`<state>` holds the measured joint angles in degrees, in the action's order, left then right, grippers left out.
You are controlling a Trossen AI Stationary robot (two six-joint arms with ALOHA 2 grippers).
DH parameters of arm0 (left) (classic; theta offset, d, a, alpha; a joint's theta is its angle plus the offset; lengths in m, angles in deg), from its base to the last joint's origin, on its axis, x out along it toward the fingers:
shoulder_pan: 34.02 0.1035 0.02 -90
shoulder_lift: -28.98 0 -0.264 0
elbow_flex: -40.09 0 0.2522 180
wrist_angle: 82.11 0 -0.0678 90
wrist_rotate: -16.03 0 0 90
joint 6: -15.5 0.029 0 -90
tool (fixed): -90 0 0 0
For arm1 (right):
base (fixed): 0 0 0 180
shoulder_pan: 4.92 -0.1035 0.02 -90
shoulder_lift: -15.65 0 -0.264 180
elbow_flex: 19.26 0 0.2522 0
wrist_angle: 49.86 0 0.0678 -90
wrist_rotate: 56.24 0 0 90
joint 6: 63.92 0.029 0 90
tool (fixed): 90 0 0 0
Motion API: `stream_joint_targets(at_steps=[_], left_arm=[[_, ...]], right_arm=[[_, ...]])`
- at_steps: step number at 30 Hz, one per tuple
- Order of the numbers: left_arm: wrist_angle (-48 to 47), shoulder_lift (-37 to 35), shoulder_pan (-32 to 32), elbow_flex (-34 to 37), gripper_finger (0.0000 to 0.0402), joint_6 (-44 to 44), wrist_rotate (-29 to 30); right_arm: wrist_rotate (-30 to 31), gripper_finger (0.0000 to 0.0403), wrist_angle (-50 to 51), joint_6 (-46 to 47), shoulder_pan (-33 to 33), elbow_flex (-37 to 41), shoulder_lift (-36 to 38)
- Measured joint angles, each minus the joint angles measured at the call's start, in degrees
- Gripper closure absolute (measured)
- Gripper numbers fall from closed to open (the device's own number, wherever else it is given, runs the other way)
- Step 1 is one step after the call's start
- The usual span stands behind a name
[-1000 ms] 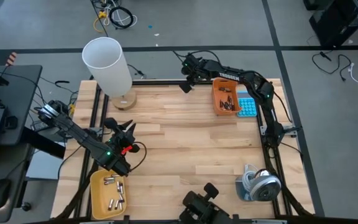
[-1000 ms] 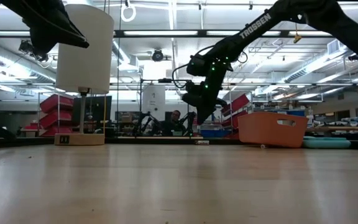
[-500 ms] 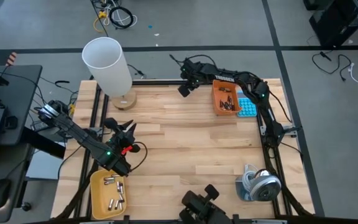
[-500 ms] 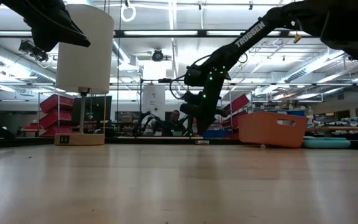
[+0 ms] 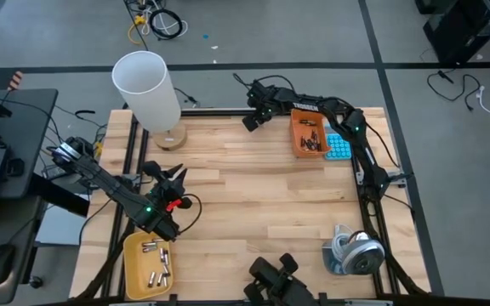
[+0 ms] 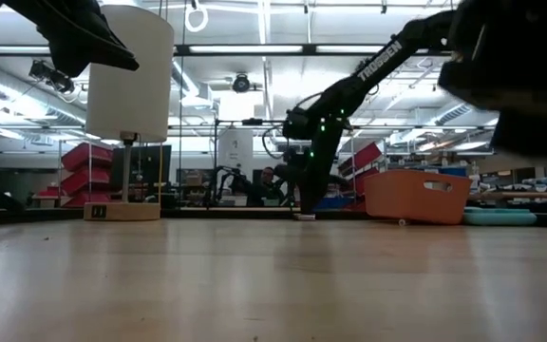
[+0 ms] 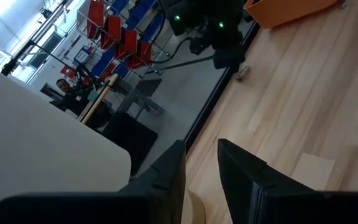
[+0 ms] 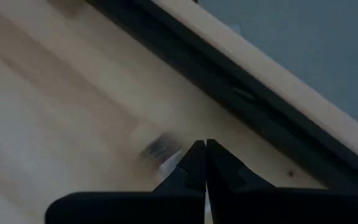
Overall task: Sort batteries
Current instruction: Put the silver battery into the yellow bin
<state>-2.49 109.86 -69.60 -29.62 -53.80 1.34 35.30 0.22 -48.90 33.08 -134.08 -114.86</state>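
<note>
Nearest, silvery batteries lie in the yellow tray at the bench's front-left corner. Left gripper hovers beyond, fingers slightly apart, empty. Farther, orange bin holds dark batteries. Right gripper, fingers pressed together, touches down at the far edge beside a blurred cell.

I am looking down on a pale butcher-block wooden table framed by black rails. Sitting directly on it: a tall white cylindrical lamp on a wooden base at the far left, an orange plastic bin with a blue calculator beside it at the far right, a yellow tray holding silvery batteries at the near left, and a grey tape roll at the near right.
</note>
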Motion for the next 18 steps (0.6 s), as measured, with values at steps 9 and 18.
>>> stream_joint_targets(at_steps=[9, 18], left_arm=[[0.03, -0.02, 0.18, -0.02, 0.0305, 0.00, -0.44], [0.18, -0.02, 0.33, -0.04, 0.0305, 0.00, -1.75]], right_arm=[[-16.18, 0.0403, 4.43, -3.73, -0.15, -0.03, -0.89], [-8.46, 0.0403, 12.60, -25.24, -6.15, -0.06, 5.69]])
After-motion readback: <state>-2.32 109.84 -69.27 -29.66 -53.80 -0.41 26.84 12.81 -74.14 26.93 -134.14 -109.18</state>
